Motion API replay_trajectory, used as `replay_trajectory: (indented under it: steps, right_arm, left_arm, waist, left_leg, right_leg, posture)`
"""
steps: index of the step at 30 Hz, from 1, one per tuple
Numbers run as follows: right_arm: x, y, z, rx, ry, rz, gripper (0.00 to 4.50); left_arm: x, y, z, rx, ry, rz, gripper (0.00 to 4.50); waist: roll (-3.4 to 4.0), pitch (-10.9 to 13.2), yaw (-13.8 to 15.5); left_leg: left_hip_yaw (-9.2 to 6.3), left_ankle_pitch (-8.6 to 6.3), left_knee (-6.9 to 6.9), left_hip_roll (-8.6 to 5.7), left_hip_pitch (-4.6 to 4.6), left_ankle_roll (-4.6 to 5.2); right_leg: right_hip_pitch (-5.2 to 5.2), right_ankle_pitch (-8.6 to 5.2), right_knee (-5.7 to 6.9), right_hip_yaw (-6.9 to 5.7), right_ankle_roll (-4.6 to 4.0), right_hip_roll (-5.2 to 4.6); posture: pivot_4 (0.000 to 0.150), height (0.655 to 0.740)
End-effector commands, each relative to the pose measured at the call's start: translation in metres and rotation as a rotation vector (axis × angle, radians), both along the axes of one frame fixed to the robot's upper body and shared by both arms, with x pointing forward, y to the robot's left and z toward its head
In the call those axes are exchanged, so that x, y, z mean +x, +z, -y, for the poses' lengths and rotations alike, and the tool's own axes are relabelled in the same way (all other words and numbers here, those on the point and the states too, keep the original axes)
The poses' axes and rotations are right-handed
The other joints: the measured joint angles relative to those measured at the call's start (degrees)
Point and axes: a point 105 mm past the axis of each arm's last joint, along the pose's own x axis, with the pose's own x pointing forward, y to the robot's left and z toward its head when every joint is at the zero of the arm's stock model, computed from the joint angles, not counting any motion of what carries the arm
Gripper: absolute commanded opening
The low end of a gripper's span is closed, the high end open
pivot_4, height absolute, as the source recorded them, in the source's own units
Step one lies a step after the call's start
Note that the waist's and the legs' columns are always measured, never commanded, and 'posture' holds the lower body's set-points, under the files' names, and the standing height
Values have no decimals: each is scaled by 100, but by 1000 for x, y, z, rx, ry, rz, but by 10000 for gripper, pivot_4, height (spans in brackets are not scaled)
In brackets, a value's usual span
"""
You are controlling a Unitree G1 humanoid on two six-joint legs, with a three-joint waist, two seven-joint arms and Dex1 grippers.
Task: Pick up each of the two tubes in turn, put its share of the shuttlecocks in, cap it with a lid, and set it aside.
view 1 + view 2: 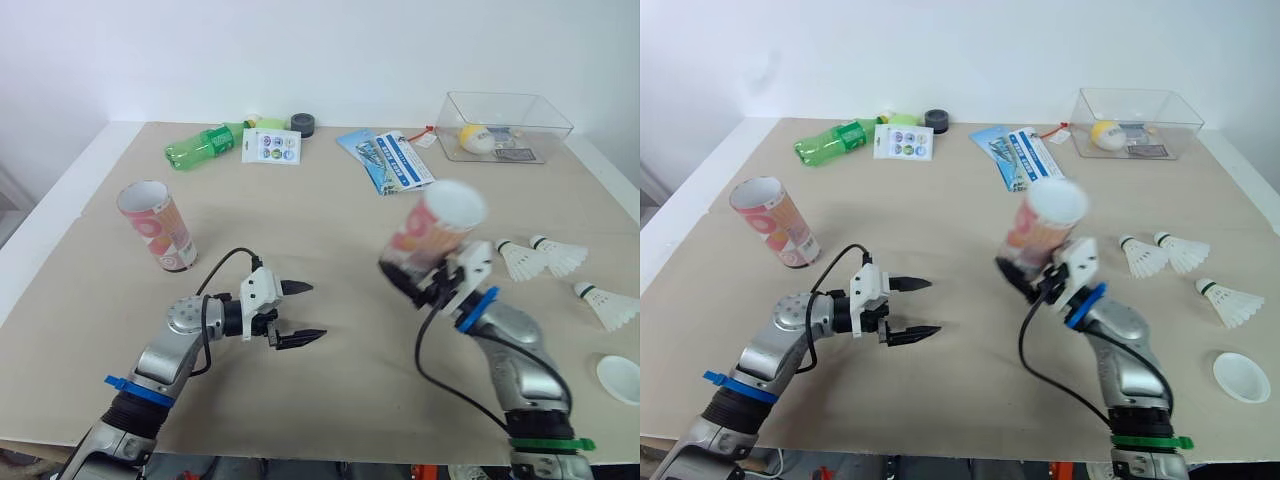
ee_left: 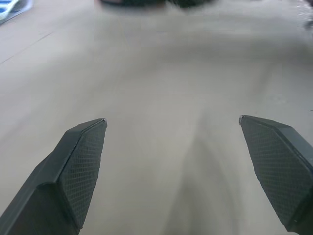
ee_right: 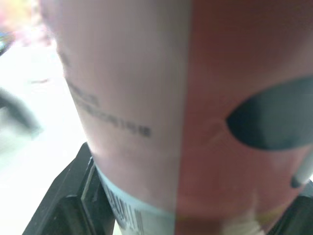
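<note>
— Where is the tube being worked on?
— The pink-and-white cardboard tube [image 1: 440, 225] is lifted off the beige table [image 1: 330, 220], a little right of centre. It is tilted, with its white-lidded end up and toward the far side. The right gripper [image 1: 430, 280] is clamped on its lower end, and the right wrist view shows a black finger on each side of it.

— And the other arm?
— The left gripper [image 1: 312, 312] hovers near and left of centre, its jaws spread wide with nothing between them.

— The other tube?
— The second pink-and-white tube [image 1: 157, 226] is on the table at the left, well apart from both grippers, with its open mouth showing. I cannot tell whether it stands straight or leans.

— The shuttlecocks?
— Three white feathered shuttlecocks lie on the right. One [image 1: 520, 260] is just beside another [image 1: 560, 256], and the third [image 1: 610, 305] is nearer and further right. A round white lid [image 1: 620, 378] sits at the near right edge.

— Along the far side?
— A green plastic bottle [image 1: 205, 145] lies at the far left. At the far right is a clear plastic box [image 1: 455, 115] holding a yellow ball [image 1: 474, 137].
</note>
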Motion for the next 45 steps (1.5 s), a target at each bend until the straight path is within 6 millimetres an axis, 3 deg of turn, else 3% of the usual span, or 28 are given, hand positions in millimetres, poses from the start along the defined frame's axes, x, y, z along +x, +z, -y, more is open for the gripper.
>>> replay_trajectory:
  steps: [1, 3, 6, 11, 16, 19, 23, 29, 36, 41, 45]
  right_arm:
    - [-16, 48, 76, 13, -404, 189, 35175]
    - [-33, 54, 107, -20, -576, 236, 35175]
    - [-46, 52, 122, -48, -675, 246, 35175]
    - [-115, 33, 187, -113, -1091, 216, 35175]
    - [-165, 18, 224, -157, -1351, 168, 35175]
    - [-178, 9, 236, -139, -1416, 133, 35175]
    - [-180, -12, 246, -44, -1442, 65, 35175]
    - [-161, -42, 258, 138, -1408, -14, 35175]
    - [-146, -44, 276, 167, -1407, -23, 35175]
    - [-147, -39, 286, 158, -1425, -7, 35175]
    - [-155, -49, 295, 159, -1465, -47, 35175]
  left_arm:
    - [3, 6, 4, 7, -54, 37, 45000]
    - [4, 7, 5, 15, -80, 38, 45000]
    - [6, 7, 6, 18, -99, 41, 45000]
    - [11, 12, 10, 33, -153, 46, 45000]
    - [12, 12, 11, 40, -176, 44, 45000]
    - [13, 13, 13, 39, -181, 46, 45000]
    - [13, 14, 14, 39, -185, 48, 45000]
    - [13, 14, 13, 42, -180, 50, 45000]
    - [11, 13, 10, 44, -157, 49, 45000]
    - [11, 12, 7, 46, -141, 45, 45000]
    - [10, 11, 6, 47, -134, 45, 45000]
  waist:
    - [1, 1, 1]
    - [2, 0, 46]
    - [3, 0, 5]
    - [19, -6, 37]
    - [29, -9, -29]
    - [29, -9, -34]
    - [28, -9, -37]
    - [32, -10, -40]
    - [53, -8, -37]
    - [52, -8, -38]
    - [52, -8, -38]
  left_leg:
    - [0, 0, 0, 0, 1, 0]
    - [-2, 1, 0, -5, -2, 1]
    - [4, -1, -3, -12, -2, 1]
    - [2, 0, -11, -11, 2, 4]
    - [15, 1, -13, -18, 6, 4]
    - [16, 6, -13, -17, 15, 12]
    - [17, 14, -12, -15, 28, 23]
    - [19, 15, -14, -16, 26, 26]
    - [19, 16, -16, -21, 22, 27]
    - [14, 16, -23, -20, 23, 27]
    - [14, 16, -22, -21, 23, 27]
  right_leg:
    - [0, 0, 0, 0, 0, 0]
    - [1, -1, 0, -2, 1, -3]
    - [2, -9, 0, 1, 7, -14]
    - [1, -10, 1, 2, 3, -10]
    - [2, -28, 0, 8, -17, -23]
    - [6, -19, 0, 8, -25, -23]
    - [14, -9, 1, 8, -34, -22]
    - [15, -10, 1, 9, -34, -22]
    - [15, -15, 1, 13, -27, -23]
    - [15, -19, 0, 11, -27, -19]
    - [16, -18, 0, 12, -26, -20]
  posture:
    - [1500, 7400]
    - [1500, 7400]
    - [1500, 7400]
    - [1500, 7400]
    - [1500, 7400]
    - [1500, 7400]
    - [1500, 7400]
    - [1500, 7400]
    - [1500, 7400]
    - [1500, 7400]
    - [1500, 7400]
